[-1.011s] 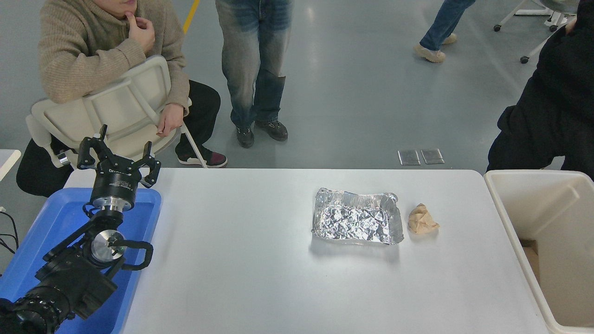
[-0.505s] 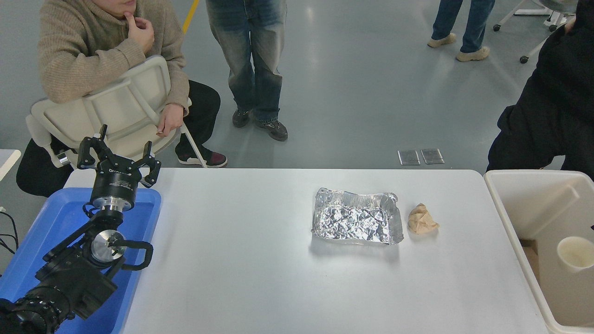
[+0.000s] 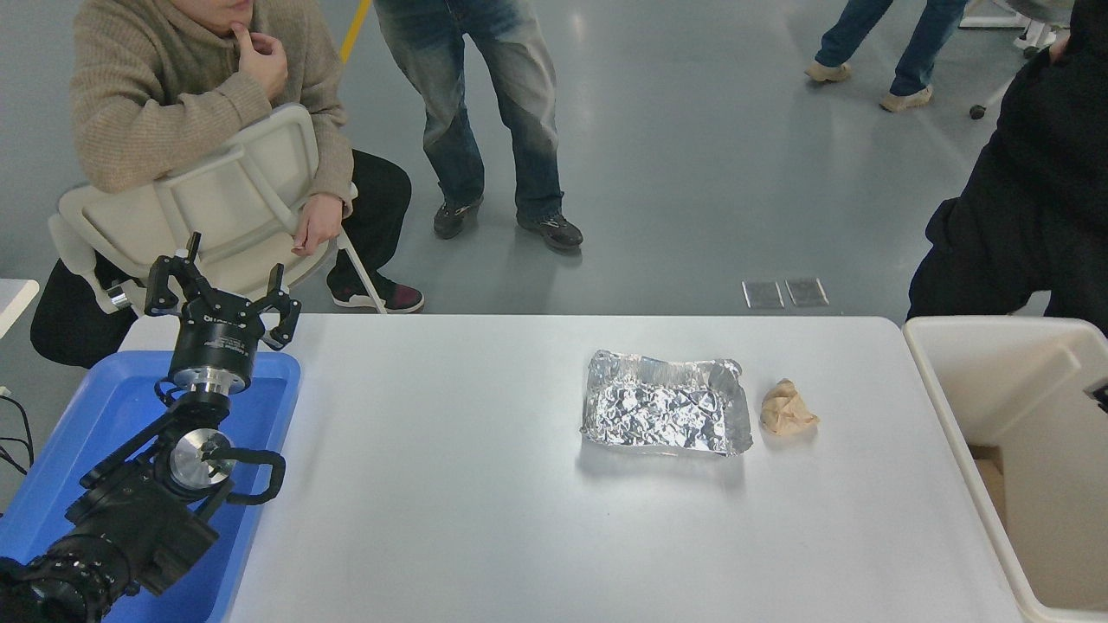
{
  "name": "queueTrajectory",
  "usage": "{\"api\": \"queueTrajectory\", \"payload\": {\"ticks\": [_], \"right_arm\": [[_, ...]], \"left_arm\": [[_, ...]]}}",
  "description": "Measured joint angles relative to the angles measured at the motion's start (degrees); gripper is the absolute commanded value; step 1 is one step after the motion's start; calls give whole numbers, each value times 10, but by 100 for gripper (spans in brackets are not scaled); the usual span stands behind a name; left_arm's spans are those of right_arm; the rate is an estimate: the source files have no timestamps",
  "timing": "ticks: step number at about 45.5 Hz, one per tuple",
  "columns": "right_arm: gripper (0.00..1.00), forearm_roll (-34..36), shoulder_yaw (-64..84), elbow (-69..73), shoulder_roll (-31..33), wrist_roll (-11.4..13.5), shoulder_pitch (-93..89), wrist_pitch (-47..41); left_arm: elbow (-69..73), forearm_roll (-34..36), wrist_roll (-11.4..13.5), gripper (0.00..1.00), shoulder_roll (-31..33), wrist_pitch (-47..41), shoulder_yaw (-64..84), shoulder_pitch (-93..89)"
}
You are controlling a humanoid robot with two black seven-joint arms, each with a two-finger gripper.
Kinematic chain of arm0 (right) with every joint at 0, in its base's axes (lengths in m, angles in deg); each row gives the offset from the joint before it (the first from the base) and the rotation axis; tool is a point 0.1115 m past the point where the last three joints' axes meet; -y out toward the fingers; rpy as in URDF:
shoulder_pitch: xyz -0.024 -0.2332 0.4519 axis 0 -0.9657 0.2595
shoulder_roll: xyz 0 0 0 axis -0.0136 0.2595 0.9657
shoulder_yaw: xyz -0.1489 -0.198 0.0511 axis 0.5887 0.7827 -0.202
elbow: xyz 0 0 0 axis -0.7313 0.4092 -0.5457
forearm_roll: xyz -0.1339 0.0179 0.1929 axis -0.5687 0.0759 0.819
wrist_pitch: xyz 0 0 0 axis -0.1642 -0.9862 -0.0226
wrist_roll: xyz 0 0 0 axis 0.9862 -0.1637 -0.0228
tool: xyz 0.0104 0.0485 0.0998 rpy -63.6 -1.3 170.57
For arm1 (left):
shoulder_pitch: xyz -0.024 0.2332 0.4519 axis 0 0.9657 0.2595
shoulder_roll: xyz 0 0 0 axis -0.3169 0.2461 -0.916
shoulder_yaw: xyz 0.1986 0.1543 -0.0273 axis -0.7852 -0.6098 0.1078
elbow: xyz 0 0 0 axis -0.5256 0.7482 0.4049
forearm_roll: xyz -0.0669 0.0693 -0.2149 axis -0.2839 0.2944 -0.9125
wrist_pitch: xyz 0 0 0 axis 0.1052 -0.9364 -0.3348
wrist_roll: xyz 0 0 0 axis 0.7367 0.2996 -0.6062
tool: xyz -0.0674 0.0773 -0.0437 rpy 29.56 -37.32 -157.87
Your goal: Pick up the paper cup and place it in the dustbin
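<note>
While the left arm sits parked at 8 o'clock over the blue tray (image 3: 104, 407), its left gripper (image 3: 222, 298) shows jaws spread wide, holding nothing. Centre-right on the white surface (image 3: 450, 484) lies the foil tray (image 3: 665, 414); a crumpled brown wad (image 3: 786, 408) rests just beside it at its 3 o'clock. Dustbin (image 3: 969, 342) stands at 3 o'clock against the surface edge. The paper cup is not visible anywhere.
</note>
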Motion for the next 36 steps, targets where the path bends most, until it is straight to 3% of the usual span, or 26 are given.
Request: {"api": "queueTrajectory", "payload": {"ticks": [15,36], "right_arm": [[100,1,171,267,6,0,263,-43],[100,1,256,363,-129,1,540,-398]], "left_arm": [[0,0,0,99,0,0,0,0],[0,-1,0,99,0,0,-1,0]]}}
